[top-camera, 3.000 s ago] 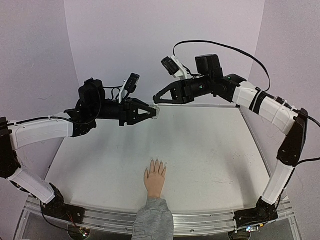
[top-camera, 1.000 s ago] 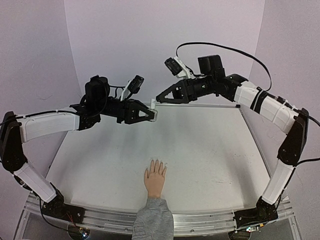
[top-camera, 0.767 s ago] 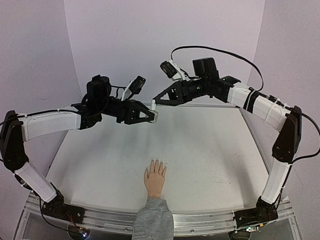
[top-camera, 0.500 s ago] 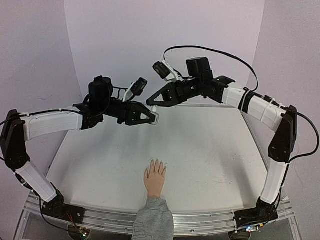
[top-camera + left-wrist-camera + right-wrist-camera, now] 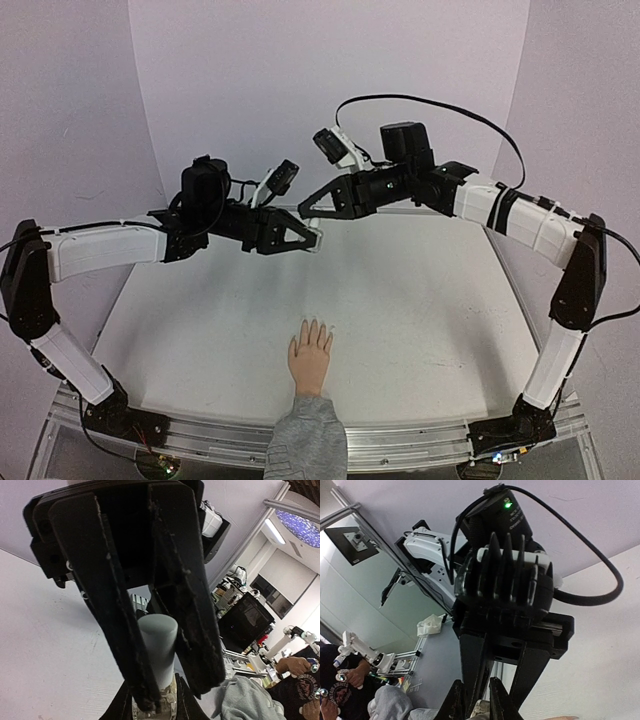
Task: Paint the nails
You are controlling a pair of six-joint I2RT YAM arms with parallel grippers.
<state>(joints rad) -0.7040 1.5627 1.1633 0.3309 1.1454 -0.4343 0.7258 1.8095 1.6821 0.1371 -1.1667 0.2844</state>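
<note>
A small flesh-coloured hand [image 5: 310, 360] with a grey sleeve cuff [image 5: 308, 435] lies palm down at the table's near edge. Its nails [image 5: 313, 325] point away from the arms. High above the far half of the table, my left gripper [image 5: 314, 238] is shut on a small bottle [image 5: 157, 640] with a grey cap and a clear glass end. My right gripper [image 5: 303, 212] meets it tip to tip. Its fingertips [image 5: 185, 705] are open round the bottle's glass end [image 5: 480, 714]. Both grippers hang well beyond the hand and above it.
The white table [image 5: 420, 300] runs to a back wall, with purple side walls close to both elbows. An aluminium rail [image 5: 400, 440] carries the arm bases at the near edge. The right arm's black cable [image 5: 440, 100] loops above it.
My right gripper stayed close to the left gripper's tip, and its jaws are still open round the bottle's end. The left gripper stayed shut and shifted slightly right. The hand has not moved.
</note>
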